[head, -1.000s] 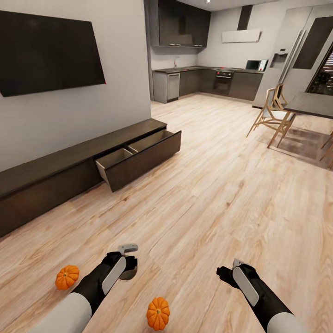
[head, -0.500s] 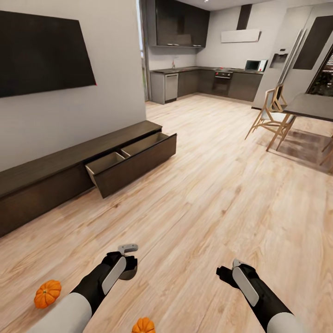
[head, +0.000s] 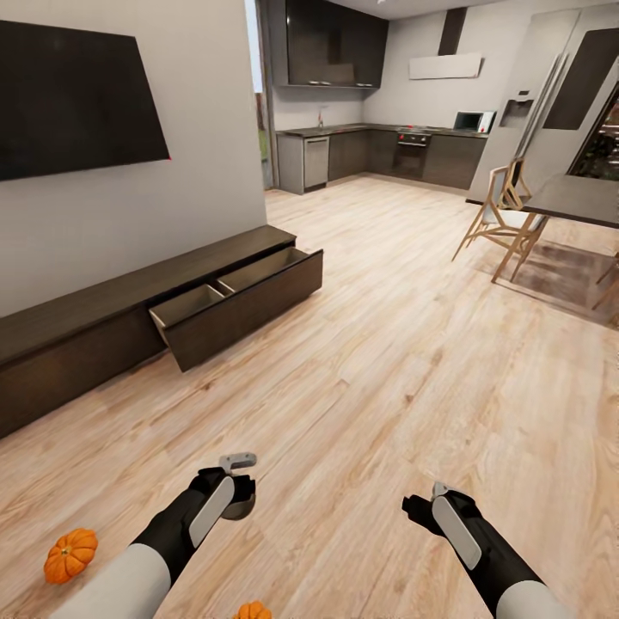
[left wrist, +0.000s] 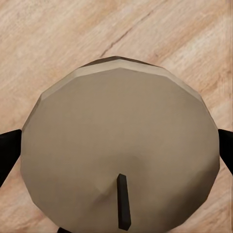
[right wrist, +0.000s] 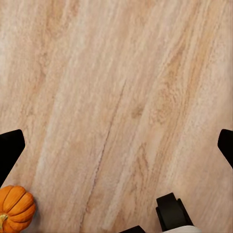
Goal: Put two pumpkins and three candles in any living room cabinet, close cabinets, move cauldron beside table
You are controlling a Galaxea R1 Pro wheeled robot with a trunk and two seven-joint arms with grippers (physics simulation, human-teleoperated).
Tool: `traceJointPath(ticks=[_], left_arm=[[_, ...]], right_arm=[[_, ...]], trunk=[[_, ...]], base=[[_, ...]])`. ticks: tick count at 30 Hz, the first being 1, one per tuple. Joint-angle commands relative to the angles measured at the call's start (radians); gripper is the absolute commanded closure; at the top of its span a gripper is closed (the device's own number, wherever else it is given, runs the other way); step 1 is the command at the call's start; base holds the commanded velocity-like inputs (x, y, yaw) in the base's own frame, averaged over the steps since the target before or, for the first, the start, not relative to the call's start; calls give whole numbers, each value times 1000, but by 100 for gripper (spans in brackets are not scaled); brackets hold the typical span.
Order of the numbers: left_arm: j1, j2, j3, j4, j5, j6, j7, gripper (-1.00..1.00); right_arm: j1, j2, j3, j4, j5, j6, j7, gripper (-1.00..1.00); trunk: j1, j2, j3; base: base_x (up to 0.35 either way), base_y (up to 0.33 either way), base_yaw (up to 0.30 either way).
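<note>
Candle (left wrist: 119,150): a stubby beige one sits clamped in my left gripper (head: 238,497), its flat top with the dark wick facing my left wrist camera and a black finger showing at each side of it. From my head I see that gripper held low over the wood floor (head: 413,344), the candle mostly hidden under it. One pumpkin (head: 70,554) lies on the floor out beyond my left arm, and a second pumpkin (head: 252,611) peeks in at the bottom edge between my arms; my right wrist camera catches an orange pumpkin (right wrist: 15,208) on the planks as well. My right gripper (head: 423,510) hangs over bare floor with its fingers spread wide apart, holding nothing. Ahead on my left, the long dark cabinet (head: 94,335) runs along the wall under a black television (head: 73,99), and its end drawer (head: 241,305) is pulled out. Farther back are a kitchen (head: 378,146) and a wooden chair (head: 503,215).
</note>
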Motion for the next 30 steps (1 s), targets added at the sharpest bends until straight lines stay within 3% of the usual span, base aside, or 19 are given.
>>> traceJointPath(ticks=[1, 20, 30], left_arm=[[-1, 0, -3, -1, 11, 2, 10, 100], [-1, 0, -3, -2, 13, 2, 10, 100], [-1, 0, -3, -1, 13, 1, 11, 100]], right_arm=[[-1, -1, 5, -2, -10, 1, -10, -100], [-1, -1, 1, -2, -17, 3, -10, -100], [-1, -1, 0, -2, -18, 4, -10, -100]], trunk=[[0, 0, -1], [0, 0, -1], [0, 0, -1]], base=[[-10, -12, 0], [-31, -91, 2], [3, -63, 145]])
